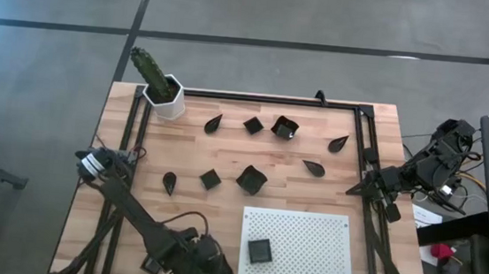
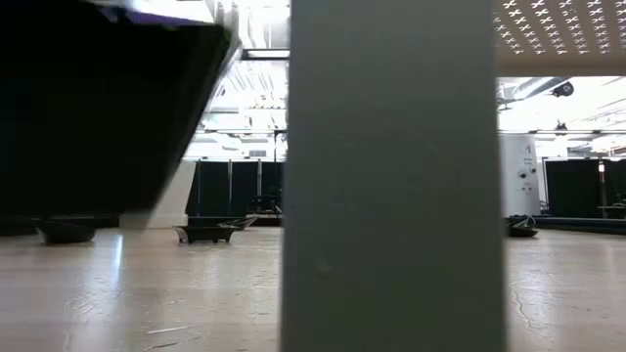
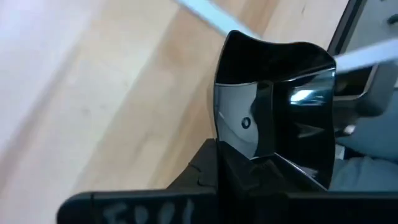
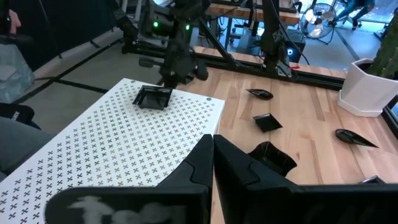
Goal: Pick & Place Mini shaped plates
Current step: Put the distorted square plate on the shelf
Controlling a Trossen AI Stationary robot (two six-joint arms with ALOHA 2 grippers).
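Observation:
A small black square plate (image 1: 258, 250) sits on the white perforated board (image 1: 306, 240), toward its near left part. My left gripper (image 1: 205, 263) is a little way left of that plate, shut on another one. This other plate (image 3: 273, 93) fills the left wrist view. Several other dark mini plates lie flat on the wood: teardrops (image 1: 213, 124) (image 1: 339, 143) (image 1: 314, 168) (image 1: 169, 182), squares (image 1: 253, 124) (image 1: 211, 179) and wavy-edged ones (image 1: 284, 127) (image 1: 250, 179). My right gripper (image 1: 353, 190) hovers shut beyond the board's right far corner, touching nothing. My left gripper (image 3: 219, 155) pinches the plate in its wrist view by the rim. The fingers (image 4: 166, 78) slant down from the near left. The square plate (image 4: 153, 98) looks level, with its base on the board.
A white hexagonal pot with a green cactus (image 1: 164, 90) stands at the far left corner. A black frame rail (image 1: 266, 97) runs along the table's far edge and down both sides. Most of the board around the plate is bare. Cables and gear lie off the right edge.

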